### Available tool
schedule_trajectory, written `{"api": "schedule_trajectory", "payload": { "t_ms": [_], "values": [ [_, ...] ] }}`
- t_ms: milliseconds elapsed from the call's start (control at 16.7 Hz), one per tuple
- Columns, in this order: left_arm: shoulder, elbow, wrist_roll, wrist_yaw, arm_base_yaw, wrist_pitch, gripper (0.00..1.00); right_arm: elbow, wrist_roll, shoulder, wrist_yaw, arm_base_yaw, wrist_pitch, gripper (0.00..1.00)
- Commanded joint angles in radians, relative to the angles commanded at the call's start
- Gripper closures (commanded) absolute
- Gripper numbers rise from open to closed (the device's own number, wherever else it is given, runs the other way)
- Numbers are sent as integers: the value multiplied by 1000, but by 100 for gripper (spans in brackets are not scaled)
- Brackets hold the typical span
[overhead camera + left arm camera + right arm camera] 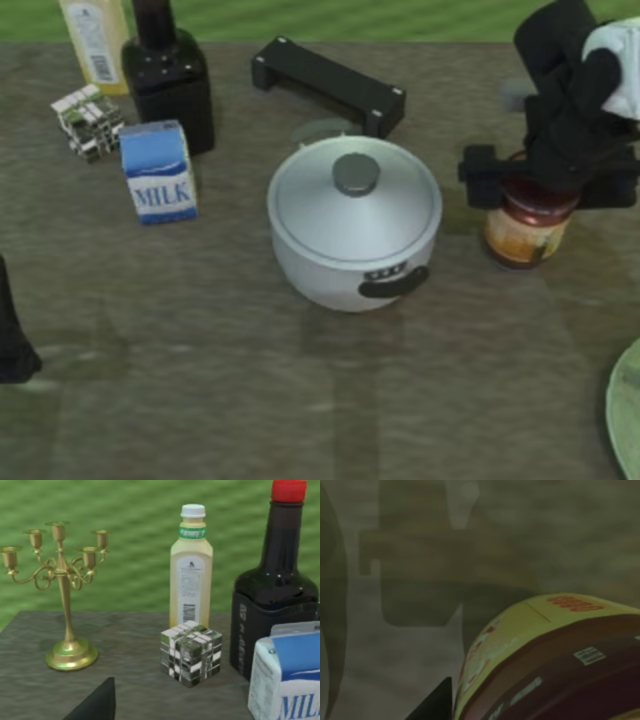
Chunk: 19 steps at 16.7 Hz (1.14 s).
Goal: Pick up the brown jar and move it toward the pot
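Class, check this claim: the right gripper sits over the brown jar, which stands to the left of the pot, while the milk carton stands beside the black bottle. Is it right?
One detail is wrong. In the top view the brown jar stands to the right of the pot, not the left. The rest holds: the right gripper sits over the jar, and the milk carton stands beside the black bottle.
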Motion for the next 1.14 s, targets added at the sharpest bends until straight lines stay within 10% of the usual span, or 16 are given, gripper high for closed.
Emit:
{"api": "schedule_trajectory", "payload": {
  "t_ms": [780,1140],
  "values": [
    [0,0,0,0,0,0,0,0,0,0,0,0,0,2],
    [0,0,0,0,0,0,0,0,0,0,0,0,0,0]
  ]
}}
